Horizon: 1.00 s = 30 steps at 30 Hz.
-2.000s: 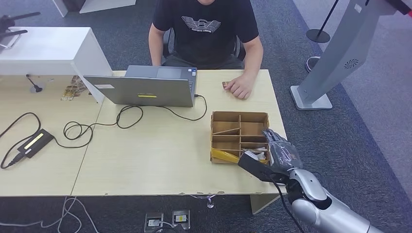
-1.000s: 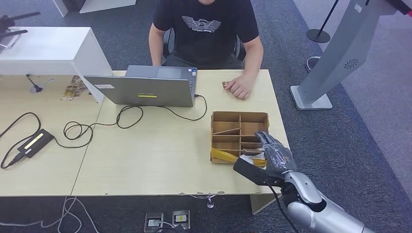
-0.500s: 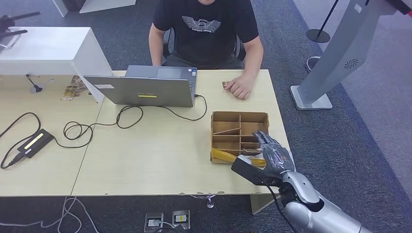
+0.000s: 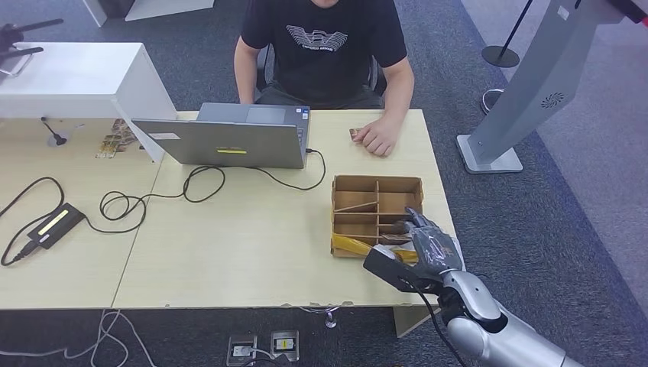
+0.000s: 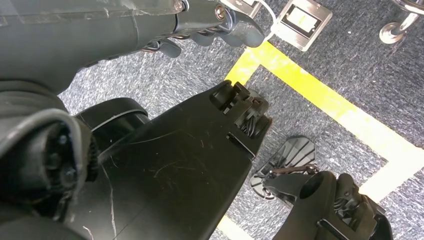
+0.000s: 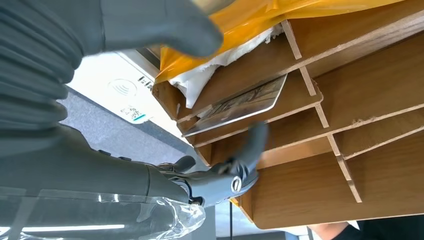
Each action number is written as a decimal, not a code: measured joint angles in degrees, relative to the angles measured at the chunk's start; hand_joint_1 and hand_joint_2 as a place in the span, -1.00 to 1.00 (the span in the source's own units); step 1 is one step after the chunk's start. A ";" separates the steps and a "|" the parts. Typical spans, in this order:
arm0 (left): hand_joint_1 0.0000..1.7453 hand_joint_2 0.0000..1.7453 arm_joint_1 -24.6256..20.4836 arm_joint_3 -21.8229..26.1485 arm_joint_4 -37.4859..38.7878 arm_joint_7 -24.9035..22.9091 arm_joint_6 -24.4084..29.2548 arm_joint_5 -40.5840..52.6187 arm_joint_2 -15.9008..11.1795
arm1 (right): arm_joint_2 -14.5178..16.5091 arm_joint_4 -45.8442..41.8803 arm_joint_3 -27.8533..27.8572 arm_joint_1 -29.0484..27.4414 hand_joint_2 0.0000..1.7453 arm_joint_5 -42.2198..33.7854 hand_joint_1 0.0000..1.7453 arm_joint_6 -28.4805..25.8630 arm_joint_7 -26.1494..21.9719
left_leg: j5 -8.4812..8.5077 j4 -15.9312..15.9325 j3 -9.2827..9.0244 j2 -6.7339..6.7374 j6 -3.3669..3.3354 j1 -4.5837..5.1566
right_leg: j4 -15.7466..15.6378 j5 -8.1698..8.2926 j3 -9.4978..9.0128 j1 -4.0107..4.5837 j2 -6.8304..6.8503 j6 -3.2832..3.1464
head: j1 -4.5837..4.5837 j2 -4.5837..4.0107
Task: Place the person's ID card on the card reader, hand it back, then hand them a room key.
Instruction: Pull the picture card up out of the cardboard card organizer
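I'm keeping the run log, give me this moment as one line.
stage: reaching for key | right robot hand: over organizer, fingers at card, nothing held | left robot hand: hanging by floor | person: seated, hand on desk

Floor was dark blue-grey carpet (image 4: 581, 191), with a yellow tape line (image 5: 320, 97) on it under the desk. Light wood desk (image 4: 252, 252) ran left to right, a white cabinet (image 4: 76, 80) at its far left. Grey stand (image 4: 527, 92) stood far right, a black round-base pole (image 4: 500, 53) behind it. Floor sockets (image 4: 264, 346) sat near the desk edge.
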<state>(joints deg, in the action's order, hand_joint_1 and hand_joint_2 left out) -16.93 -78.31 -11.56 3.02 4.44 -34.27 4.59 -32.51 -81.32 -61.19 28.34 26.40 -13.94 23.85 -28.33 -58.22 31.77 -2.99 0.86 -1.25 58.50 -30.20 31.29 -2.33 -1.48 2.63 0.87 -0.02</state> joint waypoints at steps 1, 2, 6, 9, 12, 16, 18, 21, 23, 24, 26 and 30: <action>-1.00 -1.00 0.00 0.00 0.00 0.00 0.00 0.01 0.00 | 0.03 0.09 -0.01 0.01 1.00 0.00 1.00 -0.01 -0.02 | 0.00 0.00 0.00 0.00 0.00 0.00 | 0.00 0.00 0.00 0.00 0.00 0.00 | 0.00 0.00; -1.00 -1.00 0.00 0.00 0.00 0.00 0.00 0.02 0.00 | 0.07 0.16 -0.01 0.04 1.00 0.00 1.00 -0.03 -0.05 | 0.00 0.00 0.00 0.00 0.00 0.00 | 0.00 0.00 0.00 0.00 0.00 0.00 | 0.01 0.00; -1.00 -1.00 0.00 0.00 0.00 -0.03 0.00 0.12 0.00 | 0.18 0.37 -0.01 0.46 1.00 -0.05 1.00 -0.19 -0.16 | 0.00 0.00 -0.01 0.00 0.00 0.00 | 0.00 0.00 -0.01 0.00 0.01 0.00 | -0.01 0.00; -1.00 -1.00 0.00 0.00 0.00 -0.10 0.00 0.22 -0.02 | 0.22 0.53 -0.01 0.53 1.00 -0.14 1.00 -0.23 -0.30 | 0.00 0.00 -0.01 0.00 0.00 0.00 | 0.00 0.00 -0.01 0.00 0.01 0.00 | -0.01 0.00; -1.00 -1.00 -0.01 0.00 0.00 -0.16 0.00 0.32 -0.02 | 0.26 0.61 -0.01 0.56 1.00 -0.19 1.00 -0.24 -0.43 | 0.00 0.00 -0.01 0.00 0.00 0.00 | 0.00 0.00 -0.01 0.00 0.00 0.00 | 0.01 0.00; -1.00 -1.00 -0.01 0.00 0.00 -0.24 0.00 0.44 -0.02 | 0.31 0.86 -0.13 0.72 1.00 -0.23 1.00 -0.28 -0.64 | 0.00 0.00 -0.01 0.00 0.00 0.00 | 0.00 0.00 0.00 0.00 0.00 0.00 | 0.01 0.00; -1.00 -1.00 -0.01 0.00 0.00 -0.31 0.00 0.48 -0.02 | 0.35 1.04 -0.27 0.83 1.00 -0.26 1.00 -0.34 -0.70 | 0.00 0.00 -0.01 0.00 0.00 0.00 | 0.00 0.00 -0.01 0.00 0.00 0.00 | 0.01 0.00; -1.00 -1.00 -0.01 0.00 0.00 -0.40 0.00 0.50 -0.02 | 0.43 1.25 -0.56 1.00 1.00 -0.26 1.00 -0.45 -0.72 | 0.00 0.00 -0.01 0.01 0.00 0.00 | 0.00 0.00 -0.01 0.00 0.00 0.00 | 0.00 0.00; -1.00 -1.00 -0.01 0.00 0.00 -0.49 0.00 0.52 -0.02 | 0.46 1.36 -0.70 1.07 1.00 -0.24 1.00 -0.69 -0.74 | 0.00 0.00 -0.02 0.01 0.00 0.00 | 0.00 0.00 -0.01 0.00 -0.01 0.00 | 0.01 0.00; -1.00 -1.00 -0.01 0.00 0.00 -0.54 0.00 0.54 -0.02 | 0.47 1.43 -0.75 1.08 1.00 -0.16 1.00 -0.90 -0.77 | 0.00 0.00 -0.02 0.01 0.00 0.00 | 0.00 0.00 -0.01 0.00 0.00 0.00 | 0.01 0.00; -1.00 -1.00 0.00 0.00 0.00 -0.66 0.00 0.58 -0.02 | 0.50 1.52 -0.91 1.09 1.00 0.22 1.00 -1.46 -0.82 | 0.00 0.00 -0.01 0.01 0.00 0.00 | 0.00 0.00 -0.01 0.00 0.00 0.00 | 0.01 0.00; -1.00 -1.00 0.00 0.00 -0.02 -0.78 0.00 0.78 -0.02 | 0.55 1.66 -1.29 1.18 1.00 2.25 1.00 -3.26 -0.65 | 0.00 0.00 0.00 0.01 0.00 0.00 | 0.00 0.00 0.00 0.00 0.00 0.00 | 0.01 0.00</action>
<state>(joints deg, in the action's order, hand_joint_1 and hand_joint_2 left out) -16.93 -78.31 -11.58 2.23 4.44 -33.50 4.57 -31.95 -79.67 -62.48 29.52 28.65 -17.20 23.20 -28.33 -58.22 31.78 -2.99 0.86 -1.25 58.50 -30.20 31.29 -2.33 -1.48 2.63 0.87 -0.02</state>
